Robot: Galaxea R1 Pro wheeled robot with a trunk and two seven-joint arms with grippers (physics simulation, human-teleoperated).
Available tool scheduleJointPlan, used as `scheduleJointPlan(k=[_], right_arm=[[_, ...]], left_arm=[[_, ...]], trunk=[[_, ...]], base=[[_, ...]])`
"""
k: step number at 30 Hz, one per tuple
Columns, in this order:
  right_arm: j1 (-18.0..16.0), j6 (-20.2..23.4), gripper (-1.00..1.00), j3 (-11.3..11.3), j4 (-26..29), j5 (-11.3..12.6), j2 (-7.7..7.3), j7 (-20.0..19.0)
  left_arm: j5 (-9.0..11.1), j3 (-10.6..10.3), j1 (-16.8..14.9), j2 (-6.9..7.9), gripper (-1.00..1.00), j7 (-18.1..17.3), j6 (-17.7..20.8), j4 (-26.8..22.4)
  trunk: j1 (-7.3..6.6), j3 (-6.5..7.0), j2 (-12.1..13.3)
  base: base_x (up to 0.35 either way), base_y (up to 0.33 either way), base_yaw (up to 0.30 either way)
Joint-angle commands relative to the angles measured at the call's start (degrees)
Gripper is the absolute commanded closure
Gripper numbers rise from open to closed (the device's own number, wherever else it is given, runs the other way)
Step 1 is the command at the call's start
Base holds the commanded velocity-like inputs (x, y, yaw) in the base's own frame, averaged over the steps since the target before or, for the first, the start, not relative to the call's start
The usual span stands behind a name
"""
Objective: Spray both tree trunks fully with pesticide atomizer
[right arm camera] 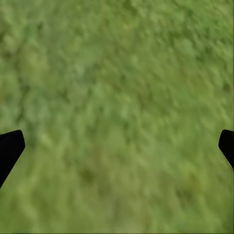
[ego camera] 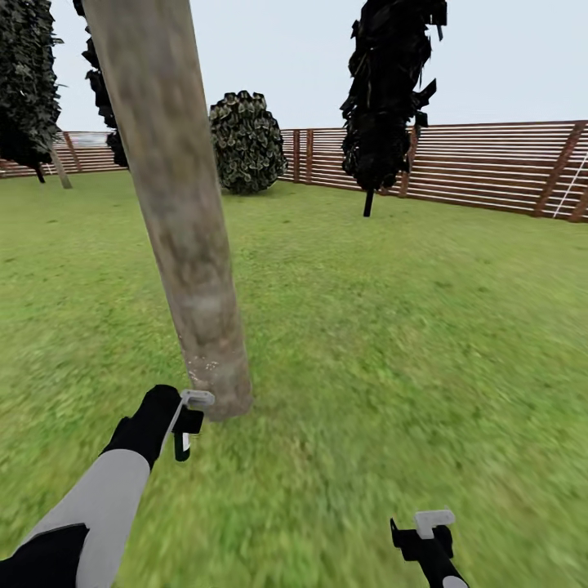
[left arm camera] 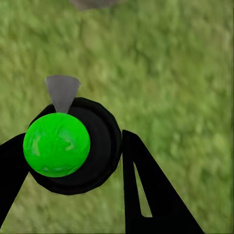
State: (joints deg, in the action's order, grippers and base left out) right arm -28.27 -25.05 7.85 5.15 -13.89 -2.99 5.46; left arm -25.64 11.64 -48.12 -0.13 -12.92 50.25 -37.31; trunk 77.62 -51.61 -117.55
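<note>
The left gripper (left arm camera: 73,161) fingers clamp the atomizer (left arm camera: 73,146) beside the tree trunk (ego camera: 175,212); the right gripper (right arm camera: 117,146) fingers spread wide, empty, over grass (right arm camera: 117,73).

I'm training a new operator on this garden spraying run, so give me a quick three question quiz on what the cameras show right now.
1. True or false: the left gripper is shut on the pesticide atomizer.
2. Multiple choice: what stands closest in front of the left gripper in the head view? A) the wooden fence B) the thick tree trunk C) the black-leaved tree
3. Fill in: the right wrist view shows the right gripper with its fingers wide apart above bare ____.

Key: 1 true, its green ball sits between the two fingers. 2 B, the trunk's base is just beyond the gripper. 3 grass.
</note>
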Motion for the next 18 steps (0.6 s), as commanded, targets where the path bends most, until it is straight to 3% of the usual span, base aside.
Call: scheduleJointPlan(k=[1,6,10,14,18], right_arm=[[-0.03,-0.18,-1.0,0.41,-0.05,-0.61,0.01,0.17],[-0.03,-0.18,-1.0,0.41,-0.04,-0.61,0.01,0.17],[-0.03,-0.18,-1.0,0.42,-0.01,-0.61,0.0,0.17],[-0.03,-0.18,-1.0,0.42,0.03,-0.61,0.0,0.17],[-0.03,-0.18,-1.0,0.42,0.03,-0.61,0.0,0.17]], left_arm=[[-0.66,0.17,-0.18,-0.11,1.0,-0.53,0.31,-1.2],[-0.64,-0.02,-1.06,-0.13,1.0,-0.61,0.63,-2.78],[-0.64,-0.1,-1.41,-0.13,1.0,-0.84,0.79,-2.85],[-0.64,-0.17,-5.76,-0.21,1.0,-1.1,6.68,-2.82],[-0.64,-0.25,-8.39,-0.18,1.0,-1.14,7.84,-2.78]], trunk=[[0.0,-0.05,-0.02],[0.0,-0.05,-0.02],[0.0,-0.05,-0.02],[0.0,-0.05,-0.02],[0.0,-0.05,-0.02]], base=[[0.107,-0.277,0.277],[0.14,-0.25,0.277],[0.037,-0.05,0.277],[0.003,-0.004,0.276],[0.0,0.0,0.224]])
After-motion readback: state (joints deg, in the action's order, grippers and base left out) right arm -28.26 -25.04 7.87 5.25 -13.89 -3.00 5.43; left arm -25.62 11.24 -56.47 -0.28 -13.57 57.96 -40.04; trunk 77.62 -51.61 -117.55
